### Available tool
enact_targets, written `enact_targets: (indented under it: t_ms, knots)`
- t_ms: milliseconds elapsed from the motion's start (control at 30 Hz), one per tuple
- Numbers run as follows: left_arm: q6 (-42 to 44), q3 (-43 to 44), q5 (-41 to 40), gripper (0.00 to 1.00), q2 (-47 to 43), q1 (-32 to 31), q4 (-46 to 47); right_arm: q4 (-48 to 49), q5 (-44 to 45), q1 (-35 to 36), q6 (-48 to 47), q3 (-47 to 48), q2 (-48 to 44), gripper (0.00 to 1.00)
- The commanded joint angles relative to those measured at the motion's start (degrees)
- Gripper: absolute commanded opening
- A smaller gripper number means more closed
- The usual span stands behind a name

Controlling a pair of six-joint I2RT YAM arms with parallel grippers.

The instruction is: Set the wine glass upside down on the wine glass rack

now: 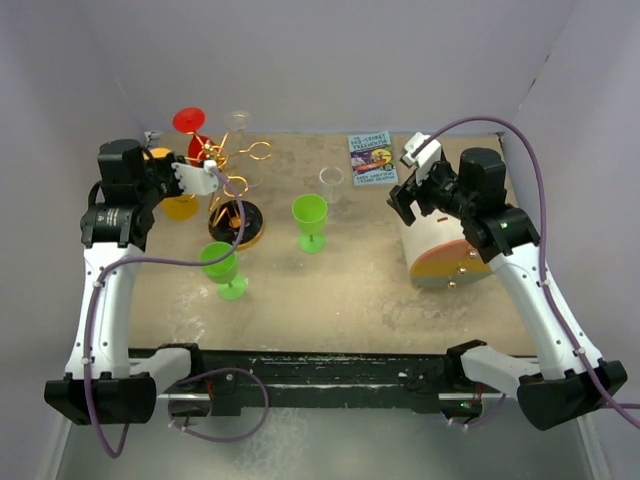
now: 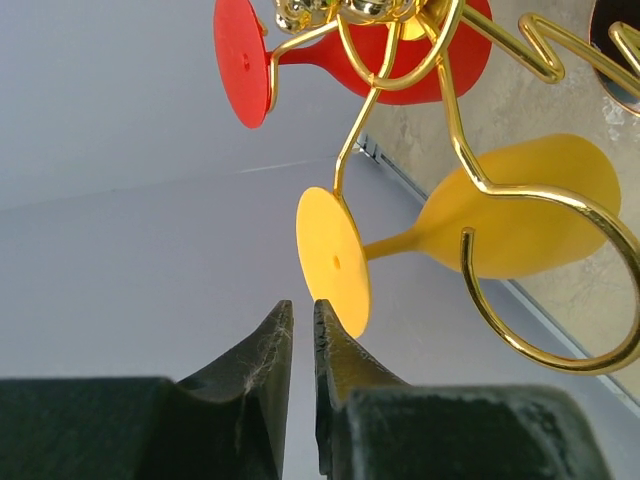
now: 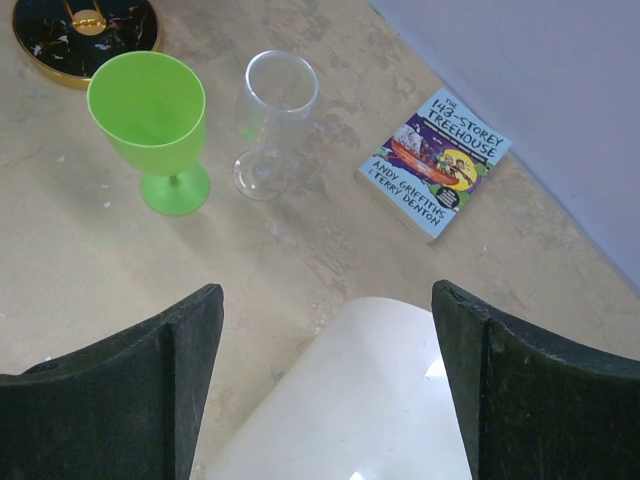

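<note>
White walls close in a tan, mottled desk [image 1: 350,290]. At its far left stands the wine glass rack [image 1: 222,222], gold wire on a black disc. A yellow wine glass [image 2: 530,200] hangs by its stem in one gold loop, and a red glass [image 2: 240,60] hangs in another beside it. The left hand [image 2: 300,305] sits just short of the yellow foot, fingers a narrow slit apart with nothing between them. Toward the right, the right hand [image 3: 325,290] is spread wide and empty above a white drum [image 3: 370,400]. Mid-desk stand a green glass [image 3: 150,110] and a clear glass [image 3: 275,110], with a book [image 3: 435,160] farther back. A second green glass [image 1: 222,265] stands nearer.
</note>
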Motion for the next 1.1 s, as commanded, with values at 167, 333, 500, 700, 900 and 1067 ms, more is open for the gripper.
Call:
enact_targets:
  t_ms: [167, 333, 500, 700, 900, 1067]
  knots:
    - [-25.25, 5.98, 4.9, 0.4, -3.2, -0.29, 3.84, 3.53, 2.66, -0.25, -1.18, -0.97, 0.68, 0.89]
    - [-42.11, 7.26, 10.2, 0.64, -4.96, -0.29, 2.15, 2.3, -0.85, -0.25, -1.47, 0.16, 0.81, 0.97]
    - [-46.8, 5.45, 19.74, 0.77, -8.05, -0.28, -4.67, 1.26, -2.9, -0.1, -2.09, 0.9, 1.31, 1.0]
    - [-48.85, 2.56, 25.56, 0.81, -12.44, -0.24, -9.33, 1.38, -3.81, 0.33, -0.85, 1.21, 2.0, 1.0]
    - [-52.57, -0.04, 29.47, 0.84, -14.07, 2.46, -7.93, 3.67, -3.09, 2.26, 3.32, 2.52, 4.15, 0.95]
    - [-57.23, 1.17, 26.36, 0.86, -14.26, 4.59, -5.54, 5.19, -0.52, 6.14, 5.32, 4.27, 7.49, 0.91]
